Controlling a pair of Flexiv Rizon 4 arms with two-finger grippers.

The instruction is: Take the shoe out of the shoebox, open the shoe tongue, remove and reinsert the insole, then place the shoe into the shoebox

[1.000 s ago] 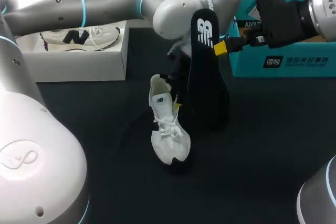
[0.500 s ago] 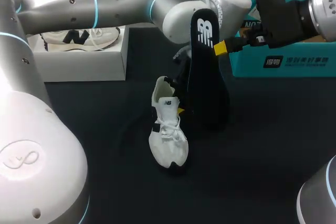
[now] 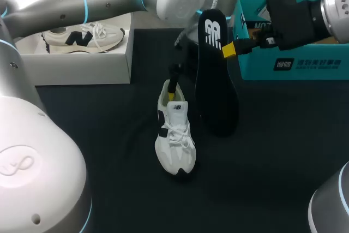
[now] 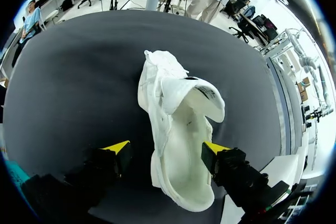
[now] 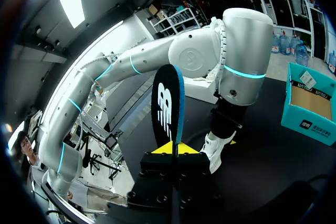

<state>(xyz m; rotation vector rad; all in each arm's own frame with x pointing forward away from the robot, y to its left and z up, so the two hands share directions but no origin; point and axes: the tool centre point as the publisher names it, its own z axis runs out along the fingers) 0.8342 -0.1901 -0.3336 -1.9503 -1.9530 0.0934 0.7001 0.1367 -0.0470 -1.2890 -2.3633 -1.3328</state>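
Left wrist view: shoe [image 4: 178,145] lies between the spread left fingers [image 4: 118,149]

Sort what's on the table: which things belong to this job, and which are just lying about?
Job: white shoe, black insole in the right gripper, teal shoebox.
Also for the job: white box holding a second shoe.

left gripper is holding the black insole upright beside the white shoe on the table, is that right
Not quite: the right gripper holds the black insole upright beside the white shoe on the table, as the right wrist view shows, with its jaws shut on the insole's edge. The left gripper is open above the shoe.
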